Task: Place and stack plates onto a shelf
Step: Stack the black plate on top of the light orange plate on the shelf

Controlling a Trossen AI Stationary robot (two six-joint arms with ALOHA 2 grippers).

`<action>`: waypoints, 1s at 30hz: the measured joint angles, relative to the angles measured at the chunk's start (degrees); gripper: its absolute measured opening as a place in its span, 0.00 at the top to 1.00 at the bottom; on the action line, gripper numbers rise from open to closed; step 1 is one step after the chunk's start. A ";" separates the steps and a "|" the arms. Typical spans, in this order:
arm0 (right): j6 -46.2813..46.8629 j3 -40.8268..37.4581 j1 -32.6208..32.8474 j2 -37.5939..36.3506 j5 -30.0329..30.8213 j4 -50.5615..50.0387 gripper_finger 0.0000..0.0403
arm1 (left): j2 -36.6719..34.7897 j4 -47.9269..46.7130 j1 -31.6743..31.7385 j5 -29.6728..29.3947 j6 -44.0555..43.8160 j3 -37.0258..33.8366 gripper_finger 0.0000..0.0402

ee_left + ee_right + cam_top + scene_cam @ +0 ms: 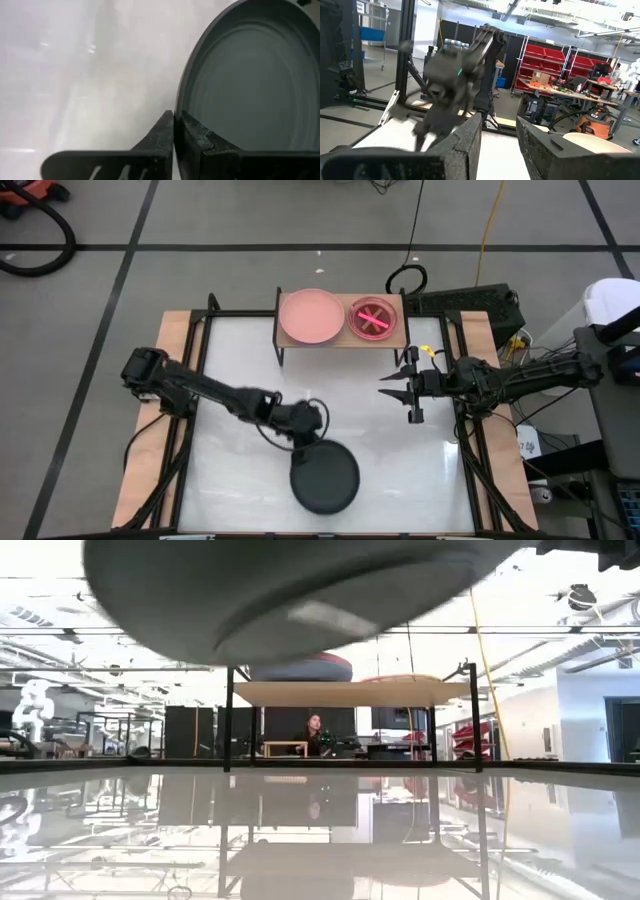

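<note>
One large round black plastic plate (324,478) hangs in the air above the table near its front edge, its rim pinched by the closed left gripper (308,442). Two plates rest on the light-wood shelf (341,341): salmon (309,316), translucent pink (375,319). Right gripper (404,386) hovers open, empty
</note>
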 joint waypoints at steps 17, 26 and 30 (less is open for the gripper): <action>-0.62 0.02 0.00 -0.02 0.00 0.20 0.74 | -12.17 -30.88 27.84 -22.32 24.73 35.60 0.96; -0.62 0.02 0.00 -0.02 0.00 0.18 0.74 | -8.81 -34.35 47.35 -4.30 19.79 37.49 0.95; -0.63 0.02 -0.02 -0.02 0.00 -0.38 0.74 | -5.71 -37.67 48.99 -3.55 18.65 37.35 0.95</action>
